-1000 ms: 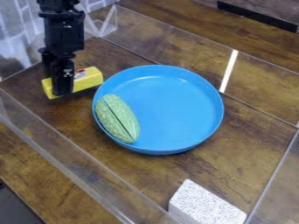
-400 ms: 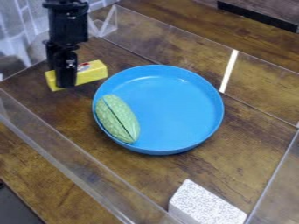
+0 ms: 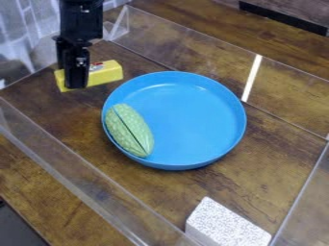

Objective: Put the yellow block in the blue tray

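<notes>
One black gripper (image 3: 77,73), closed on the yellow block (image 3: 90,76), near the blue tray (image 3: 175,120)

The arm (image 3: 80,21) is black, or very nearly so, and looks matte over most of its surface; its lower part is narrow and dark, with small pale grey specks and a few lighter edges among the black parts, too small to make out as screws or markings
</notes>
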